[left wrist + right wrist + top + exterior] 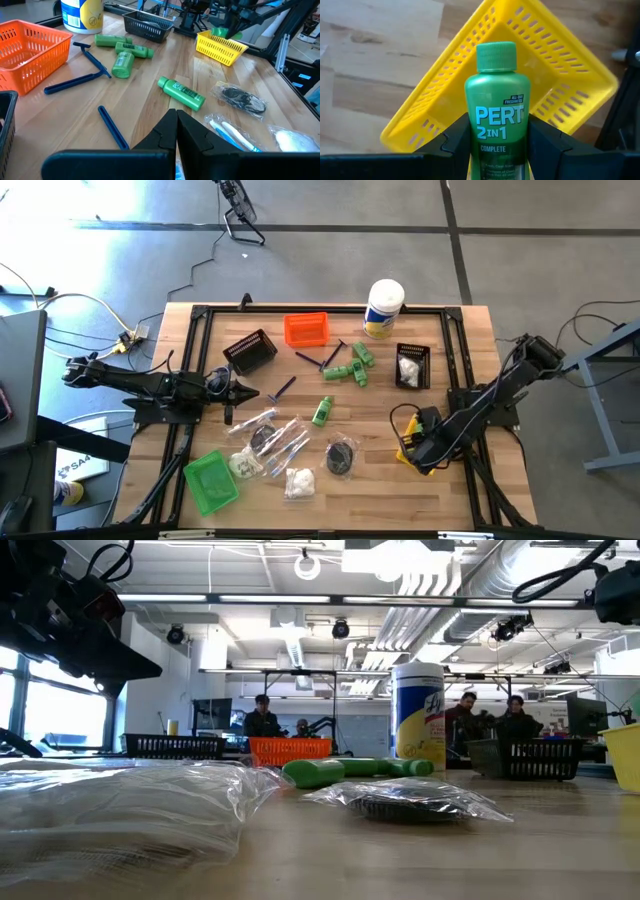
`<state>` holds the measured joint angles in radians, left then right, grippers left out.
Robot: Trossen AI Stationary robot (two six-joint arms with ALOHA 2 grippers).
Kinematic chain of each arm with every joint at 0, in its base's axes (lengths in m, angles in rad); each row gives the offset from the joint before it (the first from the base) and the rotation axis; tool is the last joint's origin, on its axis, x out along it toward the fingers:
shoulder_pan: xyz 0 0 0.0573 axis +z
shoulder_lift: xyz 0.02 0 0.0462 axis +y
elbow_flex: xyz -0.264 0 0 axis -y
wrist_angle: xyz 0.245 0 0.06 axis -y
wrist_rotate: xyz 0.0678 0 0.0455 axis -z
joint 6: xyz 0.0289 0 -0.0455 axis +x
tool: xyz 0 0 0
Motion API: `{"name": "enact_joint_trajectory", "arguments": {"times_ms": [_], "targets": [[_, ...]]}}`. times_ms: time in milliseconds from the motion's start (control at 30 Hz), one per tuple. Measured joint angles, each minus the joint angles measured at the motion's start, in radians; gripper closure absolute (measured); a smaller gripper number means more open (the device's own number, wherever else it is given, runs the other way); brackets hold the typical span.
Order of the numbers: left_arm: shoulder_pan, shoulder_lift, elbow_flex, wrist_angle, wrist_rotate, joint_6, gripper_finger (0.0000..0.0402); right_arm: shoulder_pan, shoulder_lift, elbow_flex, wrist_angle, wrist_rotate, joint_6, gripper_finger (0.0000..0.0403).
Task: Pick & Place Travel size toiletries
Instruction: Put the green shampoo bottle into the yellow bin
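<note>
My right gripper (pixel 425 442) hangs over the yellow bin (pixel 545 70) near the table's right edge, shut on a green mini bottle (pixel 495 100). My left gripper (pixel 176 117) waits shut and empty at the table's left (pixel 258 392). Other travel size toiletries lie flat on the wood. These are a cluster of green bottles (pixel 352 365), a single green bottle (pixel 322 411), dark blue sticks (pixel 283 389), clear-wrapped packets (pixel 272 438), a wrapped dark bundle (pixel 341 455) and a bag of white puffs (pixel 298 482). My right gripper pinches the green bottle between its two fingers (pixel 452 145), on the two sides of its body (pixel 472 145) at the label. The fingers come from above, pointing down, and lie across the bottle. The bottle is lifted clear, its cap (pixel 496 56) pointing sideways over the yellow bin.
An orange bin (pixel 306 329), a black bin (pixel 250 351) and a tall white canister (pixel 384 307) stand toward the far edge. Another black bin (pixel 412 366) holds a white bag. A green bin (pixel 211 481) sits at the near left. People stand in the room beyond.
</note>
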<state>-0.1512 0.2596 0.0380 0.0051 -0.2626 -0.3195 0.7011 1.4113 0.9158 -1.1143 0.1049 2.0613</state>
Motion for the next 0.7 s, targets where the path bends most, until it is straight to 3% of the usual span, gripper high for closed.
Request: {"name": "enact_joint_trajectory", "arguments": {"times_ms": [367, 700], "targets": [[0.0, 0.0, 0.0, 0.0, 0.0, 0.0, 0.0398, 0.006, -0.001, -0.084, 0.136, 0.034, 0.038, 0.026], [0.0, 0.0, 0.0, 0.0, 0.0, 0.0, 0.0398, 0.006, -0.001, -0.098, 0.146, 0.028, 0.038, 0.026]]}}
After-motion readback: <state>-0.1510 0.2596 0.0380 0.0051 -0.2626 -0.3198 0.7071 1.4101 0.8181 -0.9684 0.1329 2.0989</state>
